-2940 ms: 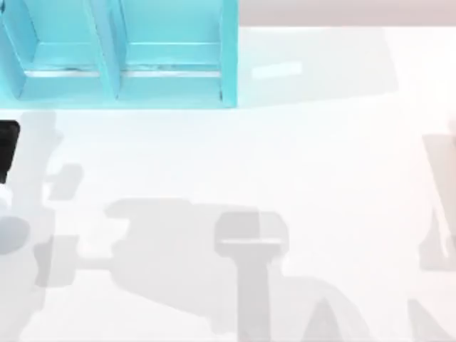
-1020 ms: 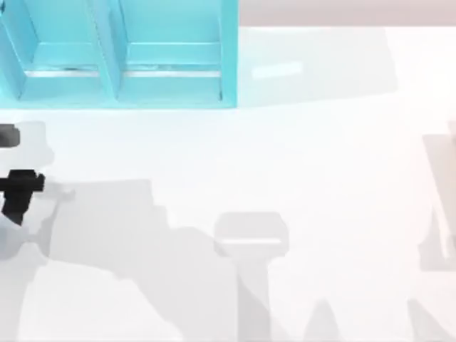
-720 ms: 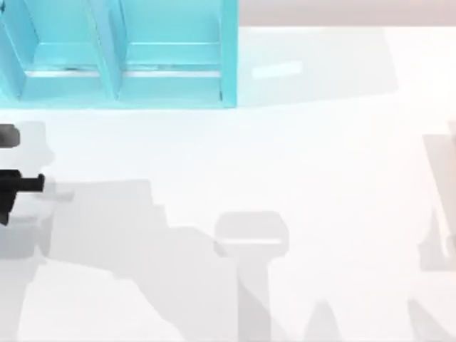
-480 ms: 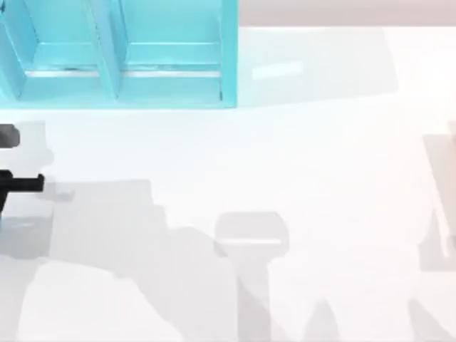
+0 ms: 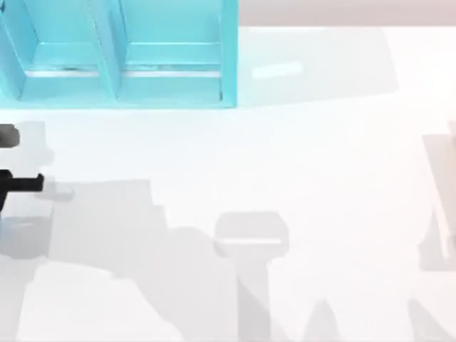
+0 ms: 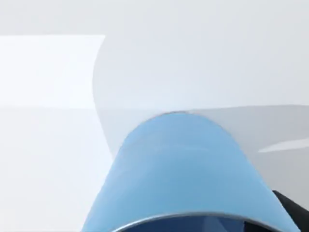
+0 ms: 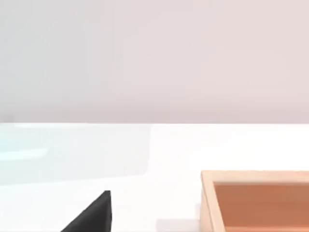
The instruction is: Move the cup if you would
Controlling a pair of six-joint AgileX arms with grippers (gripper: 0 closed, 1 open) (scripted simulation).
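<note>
The cup [image 6: 186, 174] is light blue and sits very close to the left wrist camera, its darker rim nearest the lens. My left gripper [image 5: 16, 185] is at the far left edge of the table in the top view. It is shut on the cup, with one dark finger [image 6: 291, 212] against the cup's side. The cup itself is off the left edge in the top view. A dark corner of my right gripper [image 7: 94, 215] appears in the right wrist view, hanging over the white table.
A cyan shelf unit [image 5: 228, 57] with two open bays stands at the back left of the table. An orange-brown wooden box [image 7: 207, 193] lies on the table close to the right gripper. Arm shadows fall across the white tabletop [image 5: 320, 178].
The left arm came in from the left edge and shifted slightly toward the front over the last second. Its shadow on the table changed shape. It has held still for the last half second.
</note>
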